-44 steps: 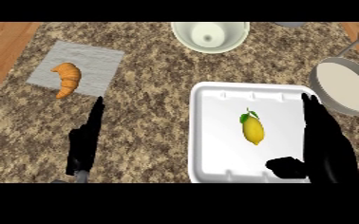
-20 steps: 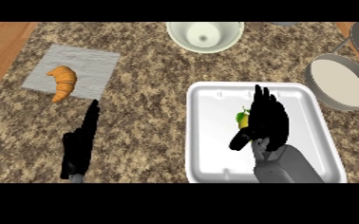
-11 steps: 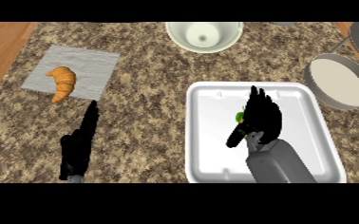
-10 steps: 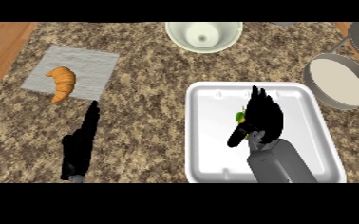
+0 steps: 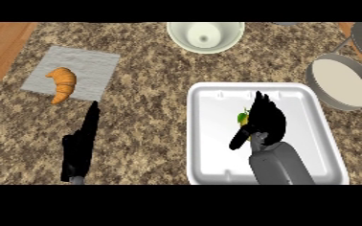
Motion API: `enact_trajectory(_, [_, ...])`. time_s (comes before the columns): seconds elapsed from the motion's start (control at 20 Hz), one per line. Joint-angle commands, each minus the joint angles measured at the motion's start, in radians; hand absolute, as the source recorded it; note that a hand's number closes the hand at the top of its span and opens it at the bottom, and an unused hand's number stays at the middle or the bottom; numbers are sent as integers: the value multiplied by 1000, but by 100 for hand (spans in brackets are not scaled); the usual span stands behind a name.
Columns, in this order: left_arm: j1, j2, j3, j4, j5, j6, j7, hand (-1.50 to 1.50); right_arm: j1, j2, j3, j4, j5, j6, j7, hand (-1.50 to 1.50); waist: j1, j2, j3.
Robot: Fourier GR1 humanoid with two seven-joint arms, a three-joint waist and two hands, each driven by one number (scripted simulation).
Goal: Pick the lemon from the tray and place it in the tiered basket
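Yellow lemon (image 5: pixel 243 118) mostly hidden under my right hand (image 5: pixel 267 120) (closure: cannot tell); round, it may roll away across tray (image 5: pixel 212 163).

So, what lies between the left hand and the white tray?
Nothing does. In the head view, only bare speckled counter separates the left hand from the tray.

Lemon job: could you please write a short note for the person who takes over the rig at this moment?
Left hand: open, resting on the counter at lower left.
Right hand: over the lemon in the white tray, hiding most of it; whether it grips cannot be seen.
Tiered basket: at the right edge.
Done: the reach to the lemon.
Left: grasp, lift, carry to the basket, release.
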Motion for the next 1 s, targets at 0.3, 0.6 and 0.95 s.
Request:
enact_trajectory(0.3, [2,-19,37,55,-2,-40,11,0,18,50,-19,48,82,13,41,150,2,5,-5])
enact_trajectory(0.6, [30,-59,11,67,-42,-36,-41,0,4,-7,-2,155,169,-27,-115,150,4,6,-5])
enact_trajectory(0.95, [35,-26,51,8,-34,-32,22,0,104,-46,-102,-35,205,-102,-55,150,-24,-2,-5])
